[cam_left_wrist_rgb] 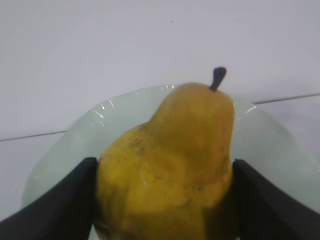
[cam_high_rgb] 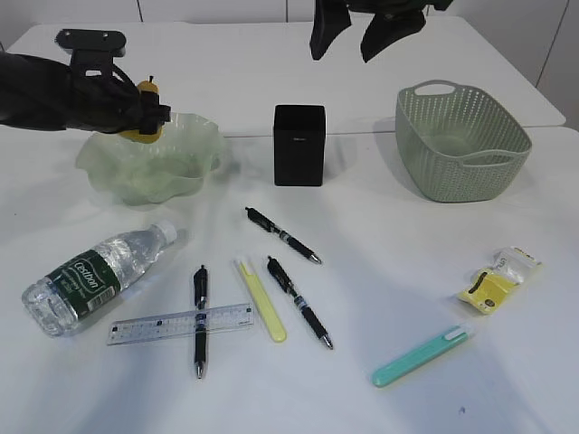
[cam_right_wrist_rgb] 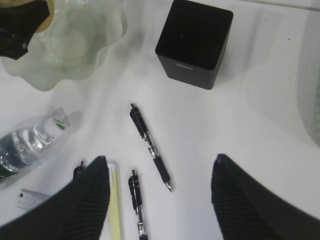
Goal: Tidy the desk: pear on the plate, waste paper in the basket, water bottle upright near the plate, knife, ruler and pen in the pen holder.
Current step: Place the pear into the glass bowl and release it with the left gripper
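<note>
My left gripper [cam_high_rgb: 145,113] [cam_left_wrist_rgb: 164,165] is shut on the yellow pear [cam_high_rgb: 148,90] [cam_left_wrist_rgb: 175,150], holding it stem-up over the back left rim of the wavy green plate [cam_high_rgb: 172,167] [cam_left_wrist_rgb: 75,145]. My right gripper [cam_high_rgb: 355,41] [cam_right_wrist_rgb: 160,160] hangs open and empty high above the desk's middle. The water bottle [cam_high_rgb: 95,276] [cam_right_wrist_rgb: 25,142] lies on its side in front of the plate. The clear ruler [cam_high_rgb: 181,324] lies under one black pen [cam_high_rgb: 200,319]; two more pens [cam_high_rgb: 282,235] [cam_high_rgb: 298,301] lie nearby. The black pen holder [cam_high_rgb: 299,145] [cam_right_wrist_rgb: 195,42] stands centre back. The waste paper [cam_high_rgb: 498,278] lies right, in front of the basket [cam_high_rgb: 461,145].
A pale yellow stick [cam_high_rgb: 262,312] lies between the pens and a teal one with a white end [cam_high_rgb: 421,355] lies front right; I cannot tell which is the knife. A seam between two tabletops runs behind the plate and basket.
</note>
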Tool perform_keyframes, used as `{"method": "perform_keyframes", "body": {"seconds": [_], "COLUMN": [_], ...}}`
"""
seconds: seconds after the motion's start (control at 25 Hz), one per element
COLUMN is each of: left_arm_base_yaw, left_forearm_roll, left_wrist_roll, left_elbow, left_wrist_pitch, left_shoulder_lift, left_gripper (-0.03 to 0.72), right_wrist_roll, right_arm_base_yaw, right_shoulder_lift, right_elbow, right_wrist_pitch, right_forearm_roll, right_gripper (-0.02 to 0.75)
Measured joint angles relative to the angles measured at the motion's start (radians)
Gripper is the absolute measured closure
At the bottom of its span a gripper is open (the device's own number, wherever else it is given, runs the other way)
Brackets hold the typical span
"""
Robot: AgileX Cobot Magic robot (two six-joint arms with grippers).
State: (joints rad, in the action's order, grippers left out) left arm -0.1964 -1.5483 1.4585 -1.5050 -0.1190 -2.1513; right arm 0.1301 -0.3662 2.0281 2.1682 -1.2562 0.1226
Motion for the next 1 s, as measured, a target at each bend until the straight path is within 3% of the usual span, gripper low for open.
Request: {"method": "perform_keyframes", "body": {"seconds": [1.0], "left_arm_base_yaw": [0.0], "left_forearm_roll": [-0.002], "left_wrist_roll": [-0.009], "left_elbow": [-0.033], "left_wrist_pitch": [0.0], "left_shoulder_lift": [-0.098], "left_gripper": [0.183], "right_wrist_roll": [0.0], "right_arm_base_yaw": [0.0], "right_shoulder_lift": [-0.002], "right_elbow": [0.0], "right_wrist_pitch": [-0.002], "right_forearm_roll": [-0.023], "right_gripper": [0.236]}}
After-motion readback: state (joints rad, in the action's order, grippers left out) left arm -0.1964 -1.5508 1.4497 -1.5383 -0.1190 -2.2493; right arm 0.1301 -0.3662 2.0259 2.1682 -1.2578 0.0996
